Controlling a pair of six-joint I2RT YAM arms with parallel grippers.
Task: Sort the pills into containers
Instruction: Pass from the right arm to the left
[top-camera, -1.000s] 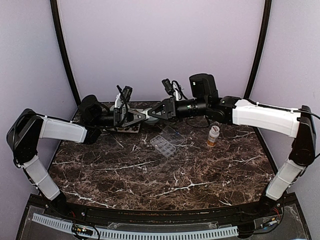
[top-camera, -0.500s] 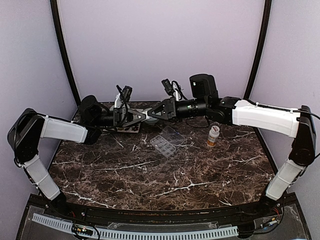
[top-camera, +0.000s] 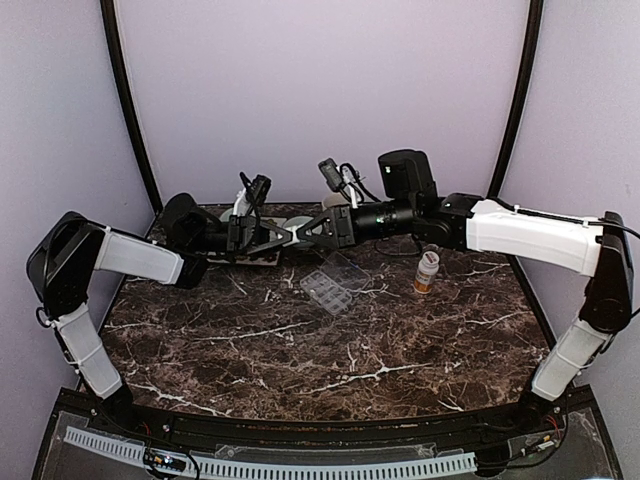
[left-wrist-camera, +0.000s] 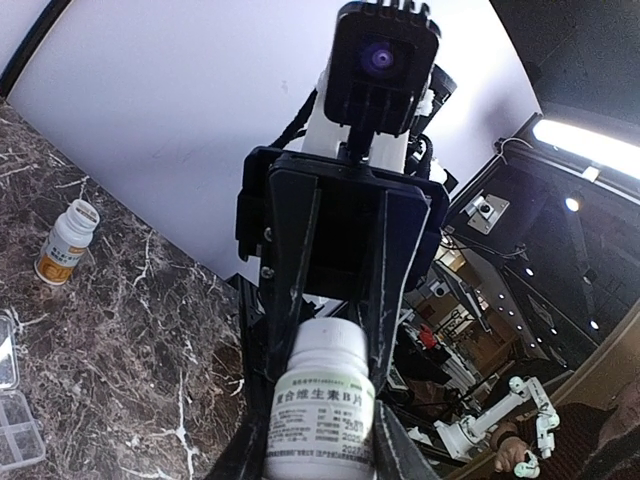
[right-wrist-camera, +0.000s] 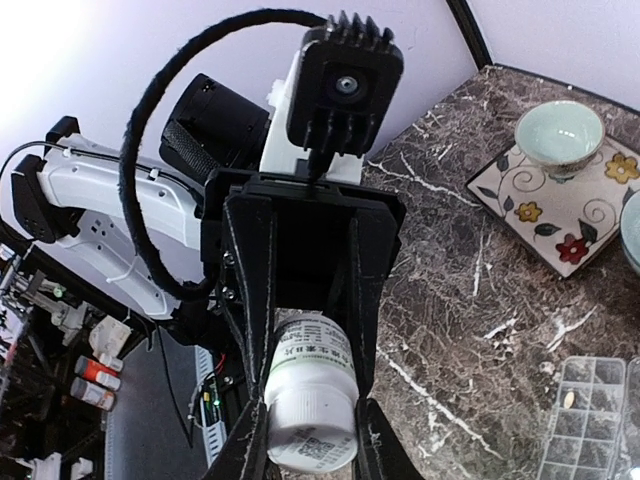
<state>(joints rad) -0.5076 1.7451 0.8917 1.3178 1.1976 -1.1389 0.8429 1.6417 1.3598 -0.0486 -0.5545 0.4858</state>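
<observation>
A white pill bottle (top-camera: 296, 232) with a printed label hangs in the air between both grippers at the back of the table. My left gripper (left-wrist-camera: 322, 425) is shut on the bottle's body (left-wrist-camera: 320, 410). My right gripper (right-wrist-camera: 310, 432) is shut on its white cap (right-wrist-camera: 312, 415) from the opposite side. The containers, a clear compartment box (top-camera: 335, 283) with its lid open, lie on the marble in front of the grippers. Its corner shows in the left wrist view (left-wrist-camera: 15, 440) and the right wrist view (right-wrist-camera: 590, 420). One small yellowish piece (right-wrist-camera: 570, 398), perhaps a pill, lies in a compartment.
An orange-labelled white bottle with a white cap (top-camera: 427, 271) stands right of the box. A flowered tile (right-wrist-camera: 560, 210) at the back left carries a pale green bowl (right-wrist-camera: 558, 135). Both arms reach across the back of the marble table (top-camera: 300, 350).
My left gripper's jaws have narrowed onto the white bottle's body. My right gripper has shifted slightly, still meeting the left one at the bottle.
</observation>
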